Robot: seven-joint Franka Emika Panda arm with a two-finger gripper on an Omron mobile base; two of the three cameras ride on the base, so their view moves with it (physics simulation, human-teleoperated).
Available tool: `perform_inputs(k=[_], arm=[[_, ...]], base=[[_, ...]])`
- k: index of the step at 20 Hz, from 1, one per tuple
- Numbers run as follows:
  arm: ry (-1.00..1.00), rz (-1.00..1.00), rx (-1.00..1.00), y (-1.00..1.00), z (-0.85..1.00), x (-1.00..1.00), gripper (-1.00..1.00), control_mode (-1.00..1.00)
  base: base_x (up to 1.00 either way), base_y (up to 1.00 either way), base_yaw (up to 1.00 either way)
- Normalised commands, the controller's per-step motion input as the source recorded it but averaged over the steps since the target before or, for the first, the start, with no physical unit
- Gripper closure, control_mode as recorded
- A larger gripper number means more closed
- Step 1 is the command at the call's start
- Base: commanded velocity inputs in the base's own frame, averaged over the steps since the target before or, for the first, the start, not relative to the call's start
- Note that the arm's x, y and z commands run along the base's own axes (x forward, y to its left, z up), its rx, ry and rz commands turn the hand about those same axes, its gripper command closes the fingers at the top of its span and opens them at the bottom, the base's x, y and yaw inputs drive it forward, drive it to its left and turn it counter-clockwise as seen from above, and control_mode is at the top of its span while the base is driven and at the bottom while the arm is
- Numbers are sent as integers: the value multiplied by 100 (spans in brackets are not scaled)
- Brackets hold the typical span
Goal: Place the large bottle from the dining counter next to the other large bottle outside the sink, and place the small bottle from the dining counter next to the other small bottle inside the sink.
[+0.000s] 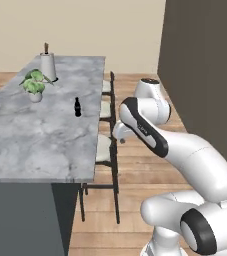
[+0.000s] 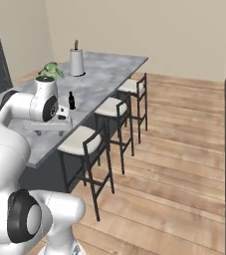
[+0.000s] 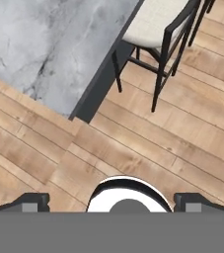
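1. A small dark bottle [image 1: 77, 107] stands upright on the dining counter [image 1: 40, 145], close to the edge that faces the stools [image 2: 79, 140] and well apart from everything else on the marbled top.
2. Farther along the counter are a leafy plant in a white pot [image 1: 35, 86] and, beyond it, a pale jug-like container [image 1: 48, 65] with a stick poking out.
3. I cannot make out a second, larger bottle on the counter from these views.
4. The gripper [image 3: 110, 201] points down at the wooden floor beside the counter's corner, its finger tips [image 3: 33, 201] spread wide apart with nothing between them.
5. The arm is folded near the stools, off the counter and not yet reaching for the bottle.
6. The bottle looks light, rigid and smooth, likely glass, so probably slippery and easy to tip since it is narrow and tall.
7. The best hold seems to be around the body below the neck, fingers level on opposite sides, closing gently so it doesn't topple.
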Motion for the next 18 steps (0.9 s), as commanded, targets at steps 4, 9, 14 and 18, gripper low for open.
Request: perform_inputs(k=[4, 9, 14, 18], arm=[[0, 0, 0, 0, 0, 0, -100, 100], [0, 0, 0, 0, 0, 0, -100, 100], [0, 0, 0, 0, 0, 0, -100, 100], [0, 0, 0, 0, 0, 0, -100, 100]], base=[[28, -32, 28], [33, -12, 17], [11, -4, 10], [-9, -28, 9]])
